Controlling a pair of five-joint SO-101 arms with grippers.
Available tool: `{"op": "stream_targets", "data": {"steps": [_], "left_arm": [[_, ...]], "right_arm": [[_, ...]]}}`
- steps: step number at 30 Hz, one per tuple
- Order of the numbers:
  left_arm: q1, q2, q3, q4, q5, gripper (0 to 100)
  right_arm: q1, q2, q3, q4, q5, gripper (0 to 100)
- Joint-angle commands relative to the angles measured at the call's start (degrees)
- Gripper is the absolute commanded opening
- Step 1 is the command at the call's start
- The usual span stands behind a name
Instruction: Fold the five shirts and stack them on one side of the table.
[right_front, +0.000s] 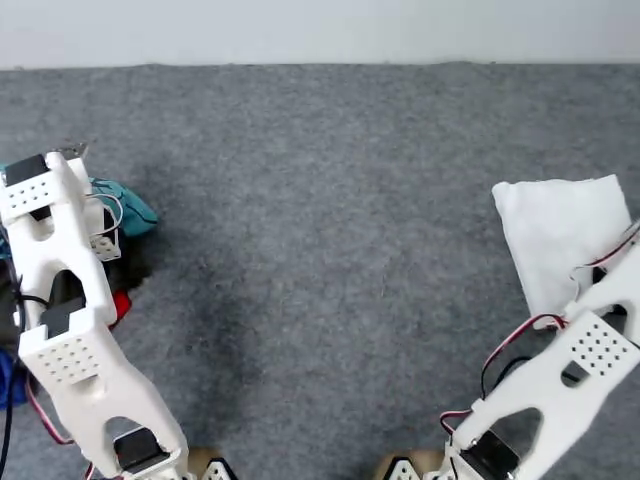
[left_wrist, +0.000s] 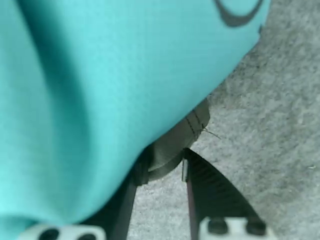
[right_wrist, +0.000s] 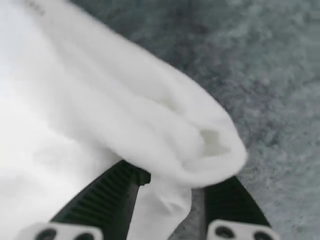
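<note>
2 arms (right_front: 60, 300) (right_front: 585, 365); 1 white shirt (right_front: 555, 235), 1 teal shirt (right_front: 135, 212), 1 red cloth (right_front: 121, 305), 1 blue cloth (right_front: 8, 378), 1 dark grey cloth

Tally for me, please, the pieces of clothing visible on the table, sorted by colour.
teal shirt: 1
white shirt: 1
red cloth: 1, partly hidden
blue cloth: 1, cut off at the picture's edge
dark grey cloth: 1
Total: 5

The left arm (right_front: 60, 300) extends straight forward, wrist pitched down, jaws part open beside the teal shirt (left_wrist: 100, 75). The right arm (right_front: 570, 370) leans forward and outward, wrist low.
</note>
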Motion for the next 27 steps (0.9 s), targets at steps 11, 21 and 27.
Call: {"op": "stream_targets", "data": {"steps": [11, 21, 27], "left_arm": [[-0.4, -2.4, -0.1, 0.6, -0.9, 13], [-0.4, -2.4, -0.1, 0.5, -0.9, 13], [-0.4, -2.4, -0.1, 0.7, -0.9, 13]], "right_arm": [[-0.4, -6.7, 0.9, 2.2, 19.1, 18.6], [-0.2, -15.6, 1.3, 2.3, 32.5, 18.6], [0.6, -15.9, 3.3, 2.5, 32.5, 18.6]]}}
